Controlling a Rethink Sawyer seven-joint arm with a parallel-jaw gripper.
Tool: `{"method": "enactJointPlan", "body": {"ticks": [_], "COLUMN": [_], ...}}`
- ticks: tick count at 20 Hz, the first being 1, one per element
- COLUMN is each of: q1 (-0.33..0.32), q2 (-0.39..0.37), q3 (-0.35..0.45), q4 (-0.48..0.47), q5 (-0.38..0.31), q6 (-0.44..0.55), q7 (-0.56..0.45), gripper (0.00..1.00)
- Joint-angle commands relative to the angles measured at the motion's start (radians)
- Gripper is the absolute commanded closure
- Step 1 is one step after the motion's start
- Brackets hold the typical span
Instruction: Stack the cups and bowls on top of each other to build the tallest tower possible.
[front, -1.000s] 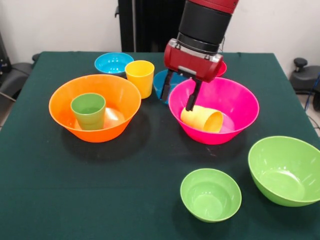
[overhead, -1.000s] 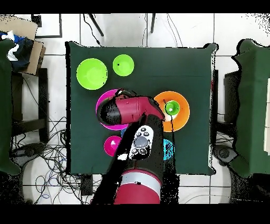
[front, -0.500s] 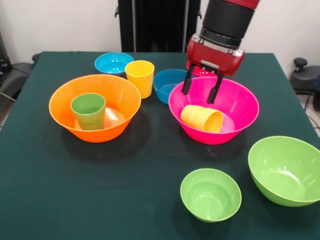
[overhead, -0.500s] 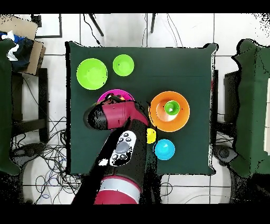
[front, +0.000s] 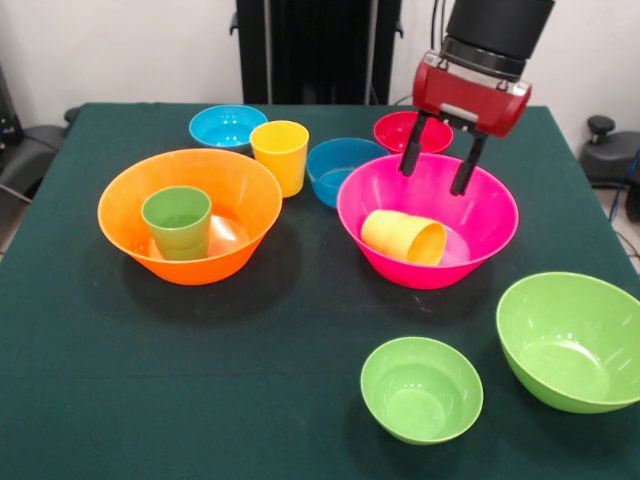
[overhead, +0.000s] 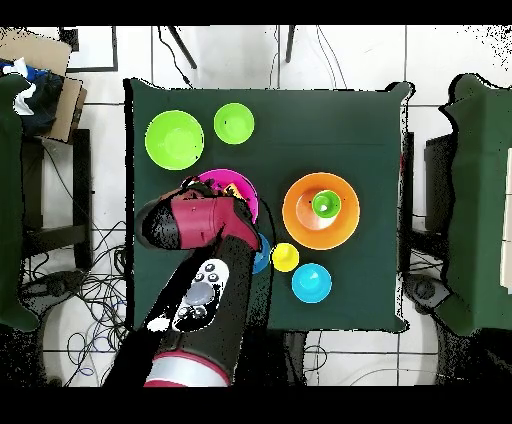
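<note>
Raised and shifted toward the upper right of the frame, the claw (front: 437, 167) hangs spread and empty above the hot pink bowl (front: 480, 205), where the orange-yellow cup (front: 403, 237) lies on its side.

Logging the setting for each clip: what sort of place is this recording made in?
Most likely a robotics lab or test room. A table draped in dark green cloth holds bright plastic bowls and cups, the floor is white tile with loose cables trailing across it, and the red robot arm stands at the table's edge.
</note>
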Motion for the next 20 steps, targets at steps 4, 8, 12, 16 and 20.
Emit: {"method": "enactJointPlan", "body": {"ticks": [4, 8, 12, 16, 20], "q1": [0.087, 0.11, 0.134, 0.153, 0.155], "q2": [0.081, 0.096, 0.103, 0.138, 0.174], "q3": [-0.035, -0.058, -0.083, -0.112, -0.13], "q4": [-0.013, -0.028, -0.054, -0.098, -0.131], "q5": [0.138, 0.179, 0.215, 0.253, 0.274], "q6": [0.165, 0.181, 0.224, 0.246, 0.241], "q7": [0.251, 0.244, 0.243, 0.252, 0.242], "gripper": [0.0, 0.0, 0.0, 0.0, 0.0]}}
